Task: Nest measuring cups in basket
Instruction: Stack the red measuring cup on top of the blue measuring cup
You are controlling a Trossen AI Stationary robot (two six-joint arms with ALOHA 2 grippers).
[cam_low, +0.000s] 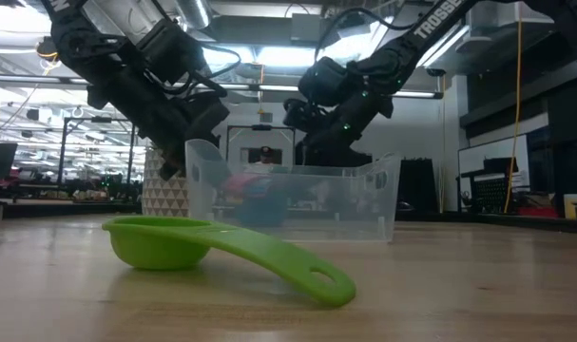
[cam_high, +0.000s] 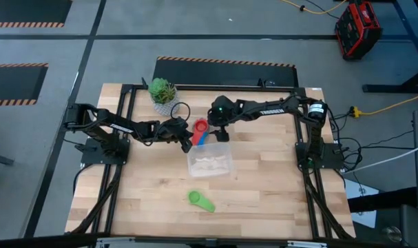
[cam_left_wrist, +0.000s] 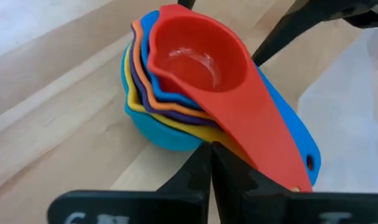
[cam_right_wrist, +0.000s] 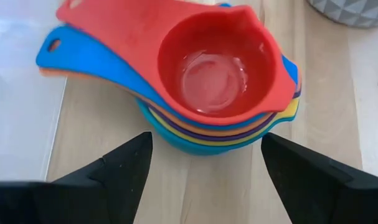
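Five or so cups sit nested together as one stack [cam_right_wrist: 220,81] with the red cup [cam_left_wrist: 201,56] on top, resting on the wood just beside the far edge of the clear basket [cam_high: 210,163], handles reaching toward it. One cup is out on its own: the green cup [cam_high: 200,200] lies well apart, on the near side of the basket, bowl up. So the nesting looks mostly done, and I'd say the step in hand is getting that stack into the basket. Just to the right of it hangs the right gripper [cam_right_wrist: 204,168], claw spread wide, one finger either side of the stack and touching nothing. The left gripper [cam_left_wrist: 212,168] sits low beside the stack on the other side, claw pinched shut, empty as far as I can see, its tips right at the handles. The left arm reaches in flat across the table, the right one reaches in from the right side and slants down toward the stack. Next, I reckon, the right one must move in squarely and close on the bowls without fanning them apart.
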